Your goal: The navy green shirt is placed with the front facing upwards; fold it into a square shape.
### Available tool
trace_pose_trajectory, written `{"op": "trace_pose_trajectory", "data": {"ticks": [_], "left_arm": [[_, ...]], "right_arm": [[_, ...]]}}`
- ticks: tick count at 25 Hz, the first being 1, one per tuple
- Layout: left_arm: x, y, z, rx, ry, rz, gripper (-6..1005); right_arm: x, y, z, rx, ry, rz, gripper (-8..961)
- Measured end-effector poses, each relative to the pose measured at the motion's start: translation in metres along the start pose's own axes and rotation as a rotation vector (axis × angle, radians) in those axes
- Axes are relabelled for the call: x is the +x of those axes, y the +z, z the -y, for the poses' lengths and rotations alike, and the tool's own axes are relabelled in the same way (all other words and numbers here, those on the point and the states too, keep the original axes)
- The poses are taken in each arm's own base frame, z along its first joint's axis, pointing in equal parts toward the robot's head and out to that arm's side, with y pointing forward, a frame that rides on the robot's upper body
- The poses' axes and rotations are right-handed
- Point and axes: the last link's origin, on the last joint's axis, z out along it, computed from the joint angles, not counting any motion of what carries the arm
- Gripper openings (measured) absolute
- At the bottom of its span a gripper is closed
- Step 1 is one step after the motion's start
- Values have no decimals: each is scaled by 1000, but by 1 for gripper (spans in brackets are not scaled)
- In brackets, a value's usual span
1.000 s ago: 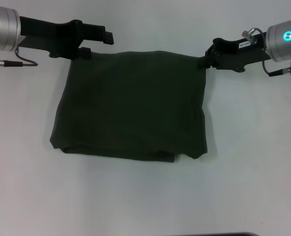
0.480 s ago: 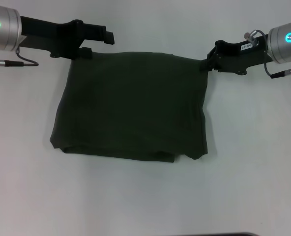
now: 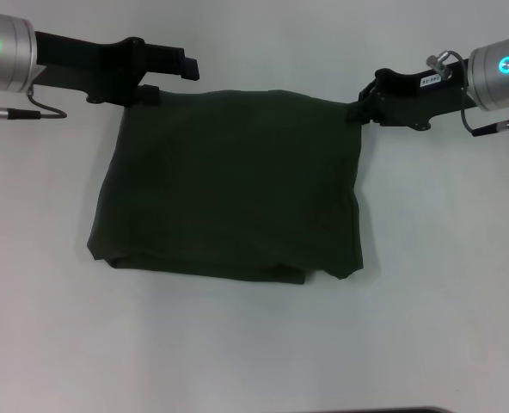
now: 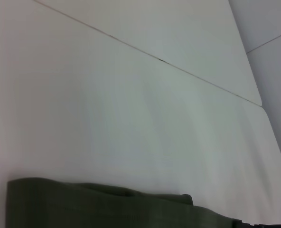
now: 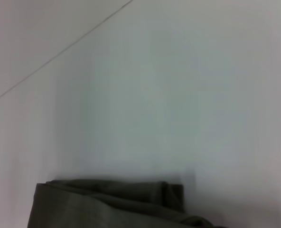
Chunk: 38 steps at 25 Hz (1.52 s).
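One navy green shirt [image 3: 229, 185] lies in the middle of the head view on a white table [image 3: 254, 344], already folded into a squarish block with plain green cloth uppermost and no lettering showing; its lower right edge looks slightly ragged, with a layer poking out. Its long axis runs across the frame, roughly from arm to arm. Two grippers flank its far edge. In the upper right, the right gripper [image 3: 358, 110] touches the shirt's far right corner and appears pinched on the cloth there, which is drawn toward it in a small peak. In the upper left, the left gripper [image 3: 164, 76] sits at the far left corner with its upper finger lifted clear above the hem, so it looks parted, not gripping. From each gripper the shirt lies inward and toward the bottom of the frame. Both arms are equally near. Each wrist view shows only a strip of layered green edge against the table.
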Motion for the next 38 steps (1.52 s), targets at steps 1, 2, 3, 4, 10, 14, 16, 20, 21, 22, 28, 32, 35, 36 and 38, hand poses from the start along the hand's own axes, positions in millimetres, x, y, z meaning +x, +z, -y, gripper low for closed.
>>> {"op": "trace_pose_trajectory", "data": {"ticks": [1,2,3,4,10,14,16,20,21,22,28,32,35,36,38], "left_arm": [[0,0,0,0,0,0,828],[0,0,0,0,0,0,828],[0,0,0,0,1,0,828],[0,0,0,0,1,1,828],[0,0,0,-1,1,-1,828],[0,0,0,-2,1,-3,828],[0,0,0,-2,1,-3,828],[0,0,0,-2,0,-3,828],[0,0,0,-2,0,-4,828],[0,0,0,-3,0,-2,828],[-2,1,-1,-10,3,5,828],[-3,6,-6,-20,7,14,827],[-2,14,-11,-19,0,12,827],[-2,16,-13,-20,-3,10,827],[-2,22,-15,-23,-8,12,827]], "right_arm": [[0,0,0,-1,-1,1,36],[0,-1,1,-1,-1,2,78],[-1,-2,1,-3,0,4,120],[-1,-3,2,-5,3,6,161],[-6,-16,11,-11,32,24,318],[-9,-27,11,-35,37,30,392],[-10,-32,7,-55,33,22,429],[-10,-34,1,-72,19,5,448],[-11,-34,-1,-77,17,5,448],[-12,-35,-2,-81,16,5,448],[-17,-40,-12,-111,-9,-7,447],[-17,-43,-14,-125,-7,-10,447],[-18,-44,-13,-125,-5,-8,448],[-18,-44,-13,-125,-5,-8,448],[-18,-44,-13,-125,-4,-7,448]]}}
